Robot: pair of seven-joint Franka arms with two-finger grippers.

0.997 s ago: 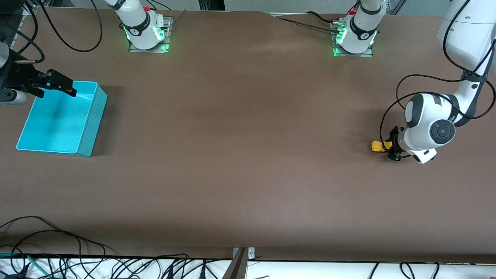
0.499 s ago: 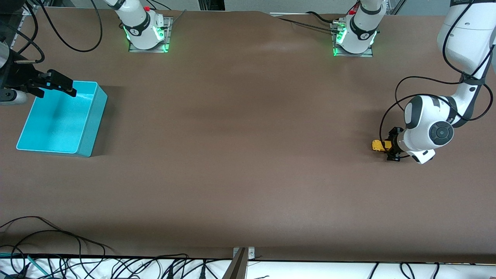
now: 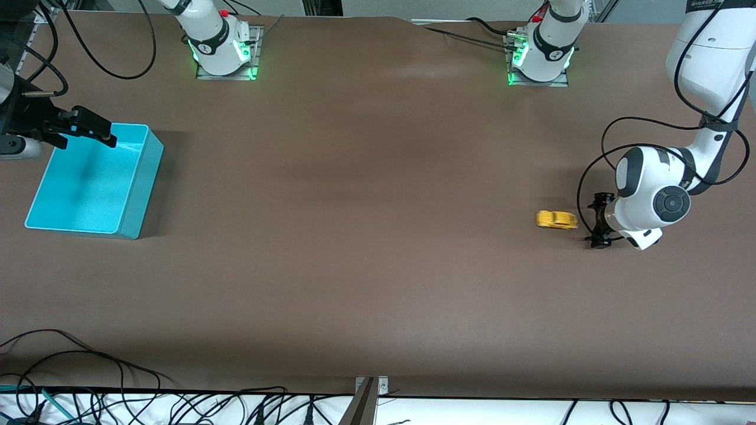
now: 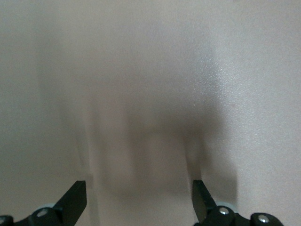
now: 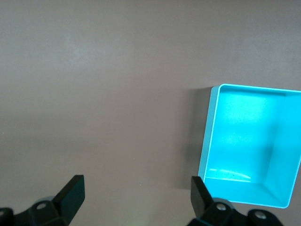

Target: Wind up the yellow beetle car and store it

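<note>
The yellow beetle car (image 3: 556, 219) stands free on the brown table toward the left arm's end, its outline blurred. My left gripper (image 3: 598, 219) is low over the table just beside it, open, a small gap away from the car. In the left wrist view the left gripper (image 4: 138, 200) shows only bare table between its fingers (image 4: 75, 200); the car is out of that view. My right gripper (image 3: 94, 131) waits open over the teal bin's (image 3: 142, 177) corner. In the right wrist view the right gripper (image 5: 136, 195) holds nothing and the bin (image 5: 209, 136) is empty.
The two arm bases (image 3: 224, 53) (image 3: 540, 59) stand along the table edge farthest from the front camera. A black cable (image 3: 596, 171) loops off the left arm above the car. Loose cables (image 3: 88, 366) lie at the edge nearest the camera.
My left gripper has opened and let go of the car. The car has rolled a short way from the gripper toward the right arm's end. The right arm has not moved.
</note>
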